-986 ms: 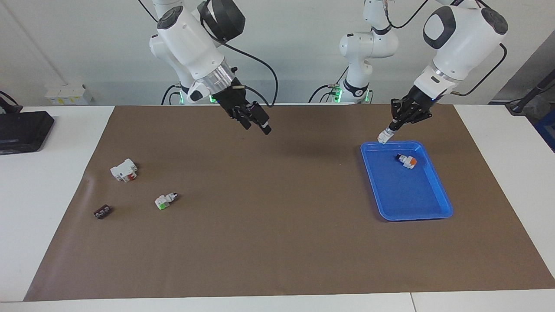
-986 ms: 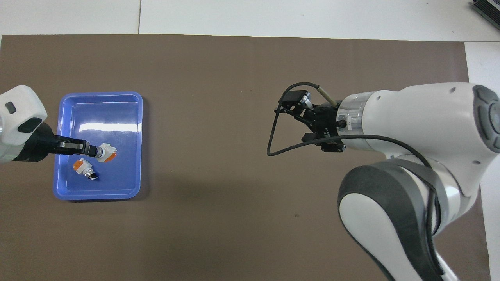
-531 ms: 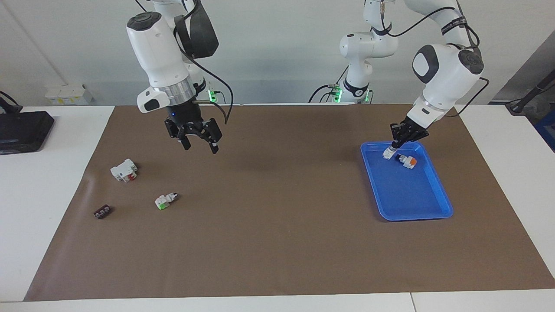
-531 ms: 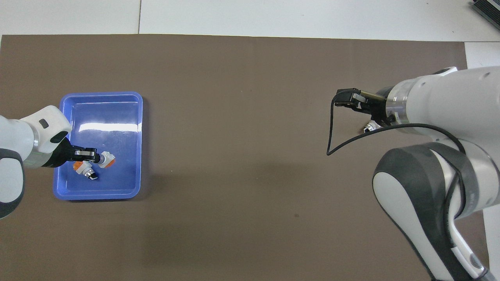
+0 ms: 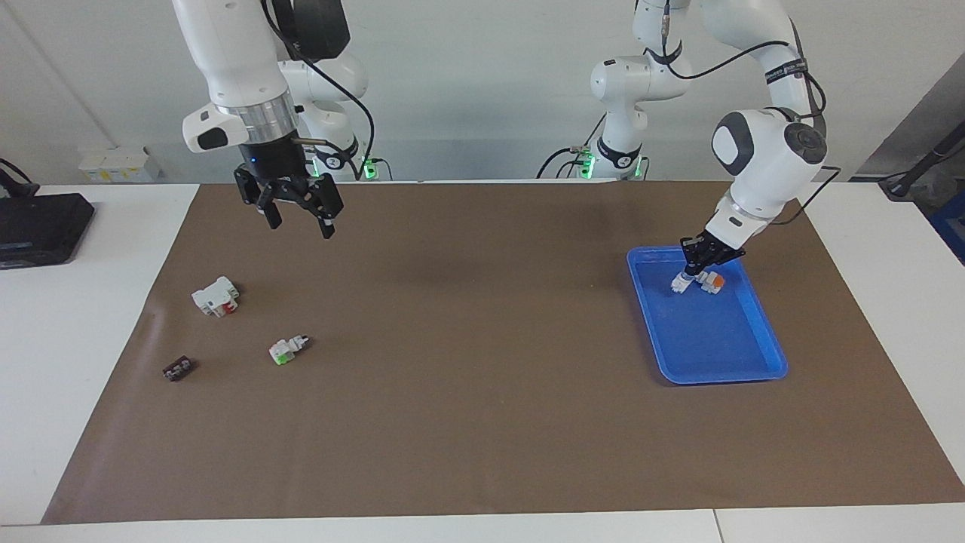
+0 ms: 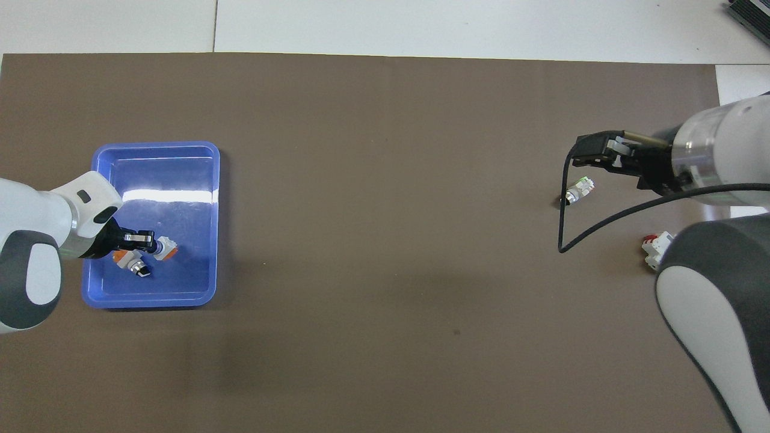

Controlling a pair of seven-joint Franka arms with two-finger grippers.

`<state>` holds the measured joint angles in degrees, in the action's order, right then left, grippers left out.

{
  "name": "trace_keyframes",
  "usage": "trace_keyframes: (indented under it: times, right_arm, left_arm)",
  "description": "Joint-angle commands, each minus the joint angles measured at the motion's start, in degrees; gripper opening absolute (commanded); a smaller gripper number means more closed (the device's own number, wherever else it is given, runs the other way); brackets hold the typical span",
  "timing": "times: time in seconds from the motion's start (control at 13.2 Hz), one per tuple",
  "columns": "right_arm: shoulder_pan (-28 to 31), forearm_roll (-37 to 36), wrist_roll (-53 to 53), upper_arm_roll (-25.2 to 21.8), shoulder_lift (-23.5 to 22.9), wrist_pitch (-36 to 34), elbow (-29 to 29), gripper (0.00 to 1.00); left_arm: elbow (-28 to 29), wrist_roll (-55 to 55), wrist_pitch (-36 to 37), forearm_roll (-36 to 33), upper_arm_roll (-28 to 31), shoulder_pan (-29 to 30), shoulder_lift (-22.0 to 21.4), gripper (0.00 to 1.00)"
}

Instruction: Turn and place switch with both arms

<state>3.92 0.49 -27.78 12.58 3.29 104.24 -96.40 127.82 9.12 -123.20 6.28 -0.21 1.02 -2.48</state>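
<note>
1. Left gripper clamped on the switch, low inside the blue tray, just beside a twin switch
2. Right gripper spread wide, empty, over the mat
3. Switch judged light, rigid, smooth plastic; best pinched across flat sides, away from the dark tip

A robotics lab: two white arms bolted at a brown-matted table
</note>
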Motion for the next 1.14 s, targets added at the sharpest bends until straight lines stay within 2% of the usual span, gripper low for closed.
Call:
trace_keyframes:
  times: [0.0, 0.08, 0.15, 0.23, 0.3, 0.46, 0.61, 0.91, 1.06]
  right_arm:
    - [1.18, 0.13, 6.57, -3.06, 2.86, -5.78, 0.16, 1.0]
    - [0.83, 0.13, 9.56, -5.17, 2.95, -7.89, 0.25, 1.0]
    - [0.39, -0.31, 11.68, -6.85, 2.95, -9.92, 0.6, 1.0]
    - [0.3, -0.31, 13.61, -8.08, 2.95, -11.5, 1.82, 1.0]
    - [-0.66, -1.01, 16.07, -8.79, 2.34, -12.13, 1.92, 1.0]
    - [-3.2, -0.49, 19.25, -13.26, 1.98, -13.71, 2.36, 1.0]
    - [-3.74, -0.49, 19.43, -13.37, 1.55, -14.06, 2.36, 1.0]
    - [-4.7, -0.75, 23.64, -14.59, 2.25, -13.45, 0.6, 1.0]
    - [-4.62, -1.1, 25.4, -15.65, 1.46, -13.71, 1.65, 1.0]
  left_arm:
    - [1.39, 0.64, -1.0, -0.92, -0.4, 1.27, -1.3, 0.0]
    - [0.86, 0.55, -0.82, -0.92, -0.4, 1.36, -1.13, 0.21]
    - [-0.27, 0.46, -0.73, -0.92, -0.4, 1.45, -0.69, 0.56]
    - [-2.11, 0.29, 0.14, -0.92, -0.4, 1.45, -0.34, 0.74]
    - [-4.66, 0.02, 1.63, -0.83, -0.4, 1.27, 0.97, 0.84]
    - [-11.94, -0.06, 7.24, -0.92, -0.4, 1.18, 3.35, 0.9]
    - [-19.93, -0.76, 14.79, -0.92, -0.4, 0.57, 5.2, 0.91]
    - [-27.16, -4.99, 24.12, -1.01, -1.02, -0.57, 4.41, 0.93]
    - [-31.64, -5.77, 30.01, -1.01, -1.02, -1.54, 4.41, 0.93]
